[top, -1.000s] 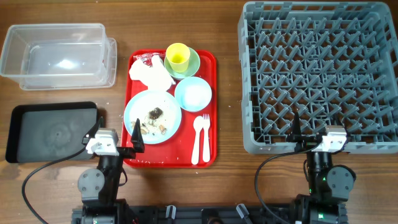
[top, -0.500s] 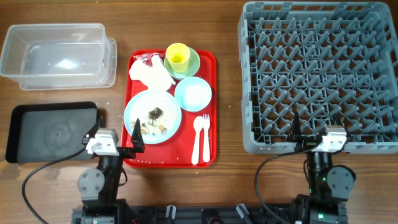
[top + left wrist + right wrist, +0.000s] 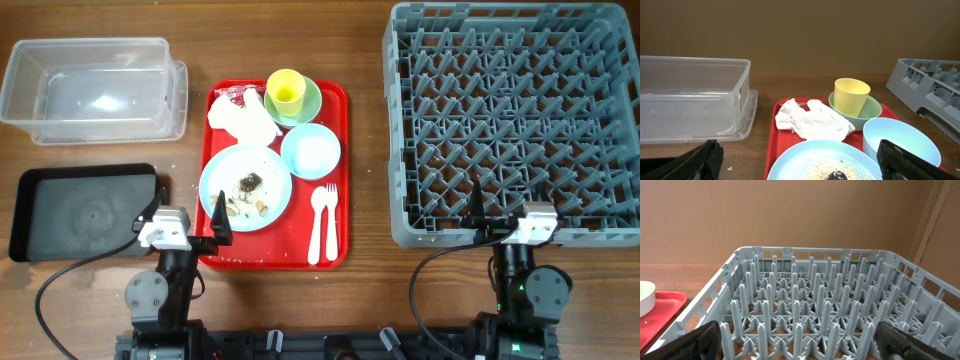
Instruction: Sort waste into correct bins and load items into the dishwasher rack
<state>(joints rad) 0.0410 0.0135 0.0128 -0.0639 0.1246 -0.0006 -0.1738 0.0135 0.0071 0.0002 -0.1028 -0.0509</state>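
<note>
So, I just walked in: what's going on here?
Nothing is being handled yet. Both arms sit at the near table edge, left gripper and right gripper open and empty. The red tray holds the plate with food scraps, a napkin, the yellow cup in the green bowl, the blue bowl, spoon and fork. The clear tub, black tray and rack hold nothing.
</note>
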